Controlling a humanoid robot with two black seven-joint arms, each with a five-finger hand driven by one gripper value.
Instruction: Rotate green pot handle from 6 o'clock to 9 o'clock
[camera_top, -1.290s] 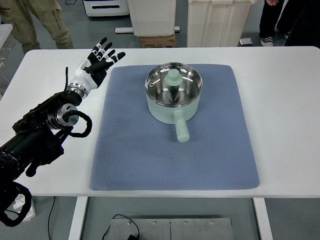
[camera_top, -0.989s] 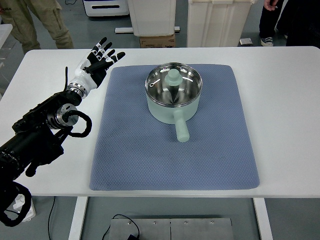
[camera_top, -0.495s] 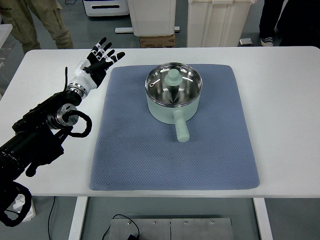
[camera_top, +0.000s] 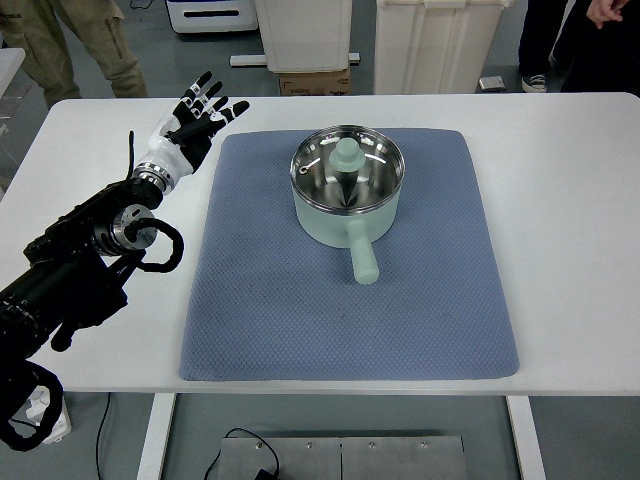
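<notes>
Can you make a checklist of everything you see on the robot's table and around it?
Surface: white table with a blue mat on it.
Job's things: green pot on the mat, lid on, handle pointing toward the robot, about 6 o'clock.
Clutter: nothing seen.
Hands: left hand over the table's far left, fingers spread, holding nothing; right not in view.
Cables: black cable looped at the left arm.
Surroundings: white bins, cardboard box, people's legs beyond the table.

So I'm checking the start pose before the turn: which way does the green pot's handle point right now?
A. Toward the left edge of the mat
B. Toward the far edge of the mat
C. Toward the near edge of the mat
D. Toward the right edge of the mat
C: the handle runs from the green pot toward the near edge of the blue mat.
</notes>
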